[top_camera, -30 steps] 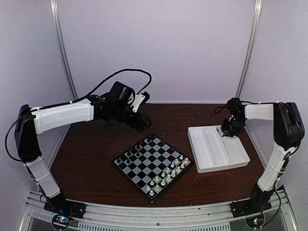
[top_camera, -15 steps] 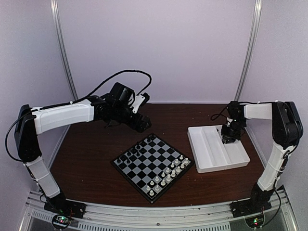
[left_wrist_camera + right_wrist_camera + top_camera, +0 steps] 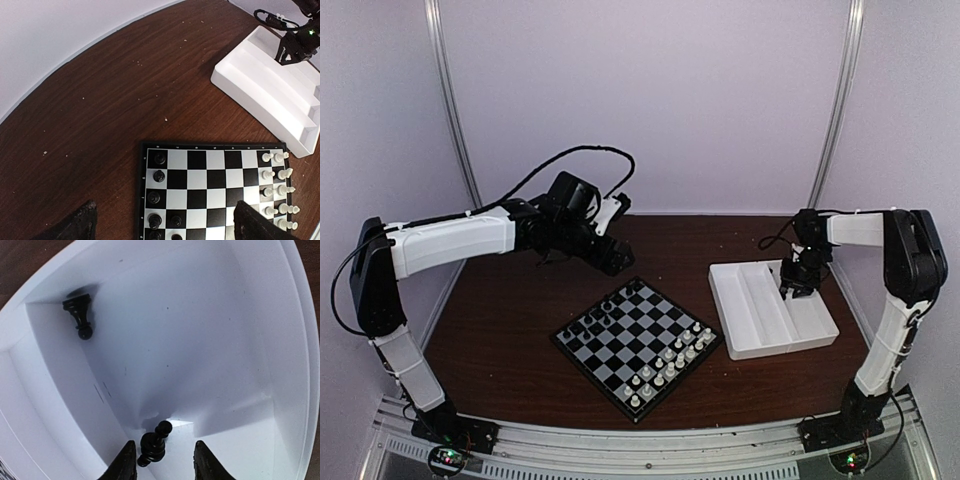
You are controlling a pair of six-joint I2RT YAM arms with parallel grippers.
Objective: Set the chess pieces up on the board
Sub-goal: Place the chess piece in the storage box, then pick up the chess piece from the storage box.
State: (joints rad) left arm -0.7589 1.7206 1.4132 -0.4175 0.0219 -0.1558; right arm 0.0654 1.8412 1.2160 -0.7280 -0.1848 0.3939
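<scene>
The little black pawn (image 3: 152, 442) lies tipped over in the white tray (image 3: 260, 330) by the right edge of the table (image 3: 510, 340), between the spread fingers of the right gripper (image 3: 163, 447); it looks light, hard and slippery, so a pinch around its middle seems best.

I can read no text, label, brand or number in any of my views. In the left wrist view the black frame of the board (image 3: 210, 146) carries a row of small pale marks along its far edge, but they are too small for me to make out.
</scene>
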